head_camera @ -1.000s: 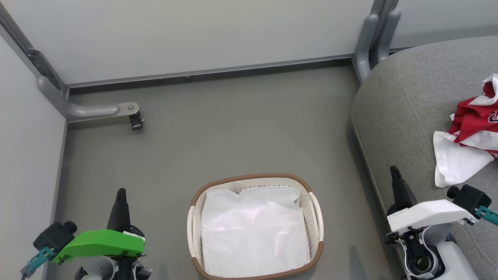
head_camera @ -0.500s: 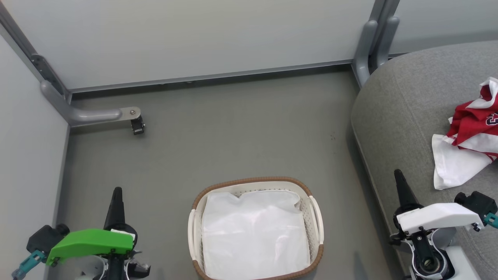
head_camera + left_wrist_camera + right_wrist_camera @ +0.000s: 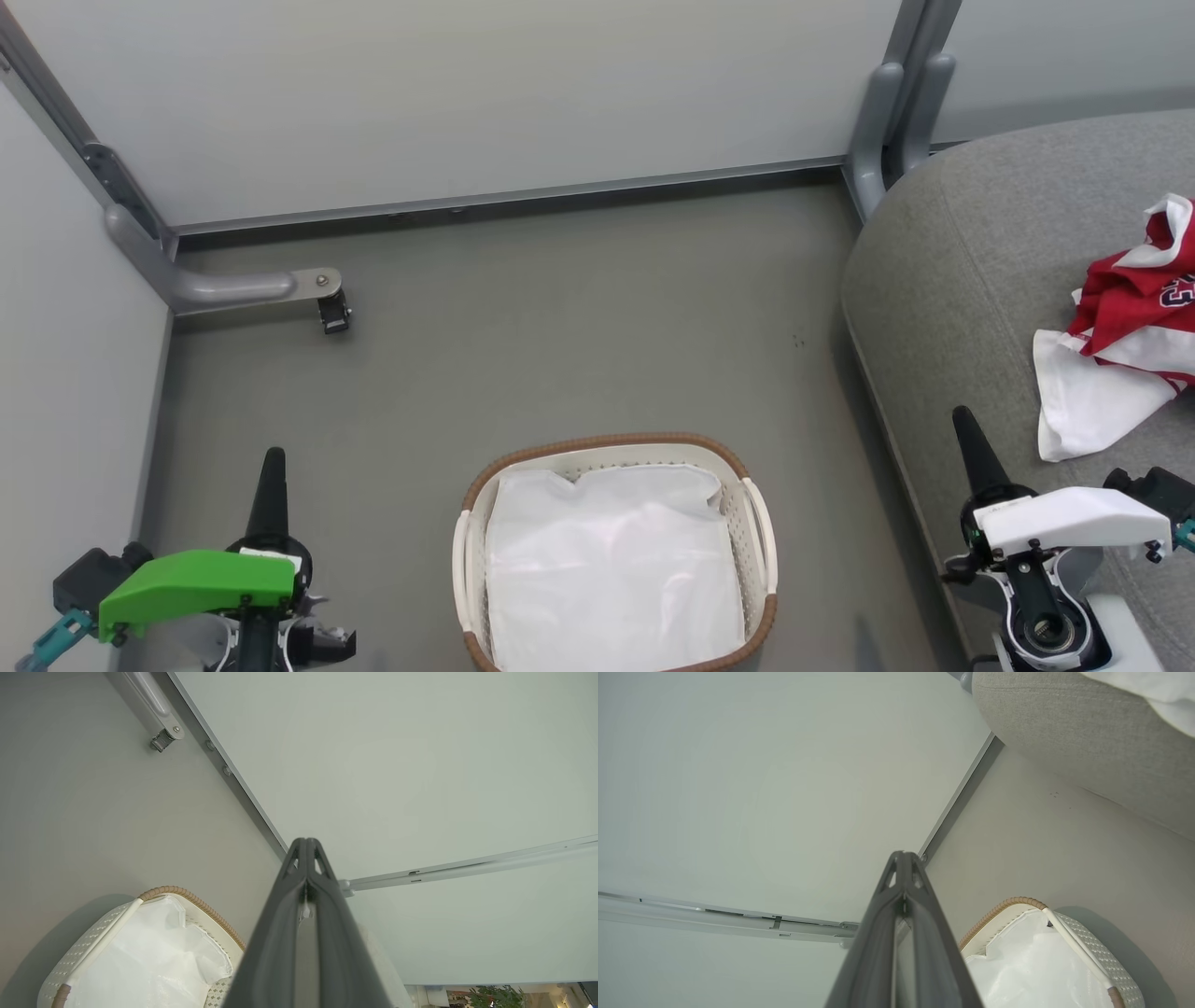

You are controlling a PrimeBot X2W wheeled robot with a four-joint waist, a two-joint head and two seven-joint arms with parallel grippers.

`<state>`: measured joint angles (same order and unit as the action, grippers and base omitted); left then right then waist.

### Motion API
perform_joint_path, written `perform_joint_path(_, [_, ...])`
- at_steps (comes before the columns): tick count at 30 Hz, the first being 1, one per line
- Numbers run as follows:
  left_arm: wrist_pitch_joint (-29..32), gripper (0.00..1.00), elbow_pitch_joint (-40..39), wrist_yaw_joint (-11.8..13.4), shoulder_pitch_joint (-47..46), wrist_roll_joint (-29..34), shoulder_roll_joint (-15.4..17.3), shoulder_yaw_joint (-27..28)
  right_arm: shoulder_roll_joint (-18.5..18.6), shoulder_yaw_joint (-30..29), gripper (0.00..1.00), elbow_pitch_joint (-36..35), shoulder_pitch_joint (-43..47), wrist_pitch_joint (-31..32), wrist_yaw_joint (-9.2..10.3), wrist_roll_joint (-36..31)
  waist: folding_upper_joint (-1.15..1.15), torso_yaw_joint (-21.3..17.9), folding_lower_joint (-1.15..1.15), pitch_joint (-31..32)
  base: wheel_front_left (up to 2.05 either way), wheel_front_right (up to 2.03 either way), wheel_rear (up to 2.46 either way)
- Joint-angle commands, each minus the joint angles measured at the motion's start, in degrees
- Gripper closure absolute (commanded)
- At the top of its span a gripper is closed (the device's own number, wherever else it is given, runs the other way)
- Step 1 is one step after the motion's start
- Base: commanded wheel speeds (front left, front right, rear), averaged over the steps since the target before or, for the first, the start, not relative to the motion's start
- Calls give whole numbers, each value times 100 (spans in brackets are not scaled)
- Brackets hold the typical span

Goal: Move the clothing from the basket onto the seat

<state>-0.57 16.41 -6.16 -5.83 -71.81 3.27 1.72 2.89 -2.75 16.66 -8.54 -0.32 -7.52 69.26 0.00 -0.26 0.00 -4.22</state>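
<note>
Ringing the basket [image 3: 597, 440], open floor [image 3: 560, 317]; clothing [image 3: 1125, 313] seemingly inside the seat [image 3: 952, 280] edge.

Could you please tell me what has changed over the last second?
The head camera and both grippers shifted: the whole scene sits slightly lower in view. Nothing was grasped or released. The left gripper and right gripper stay shut and empty, the clothing on the seat, the basket on the floor.

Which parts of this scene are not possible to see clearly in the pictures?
- Head view: the red clothing on the seat runs past the right edge; its number is cut off.
- Head view: the white cloth covers the inside of the basket; anything beneath it is hidden.
- Head view: the bottom edge cuts off the basket's near end.
</note>
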Motion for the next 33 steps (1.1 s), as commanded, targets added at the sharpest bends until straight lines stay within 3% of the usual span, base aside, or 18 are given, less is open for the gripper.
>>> perform_joint_path(1, [31,100,-80,-46,-25,-152,58,36,48,-30,100,-78,60,49,3,155,0,1,0,13,0,0,0])
perform_joint_path(33, [459,100,-198,-112,-39,-1495,50,294,47,-244,100,-218,214,469,3,1638,0,17,0,255,0,0,0])
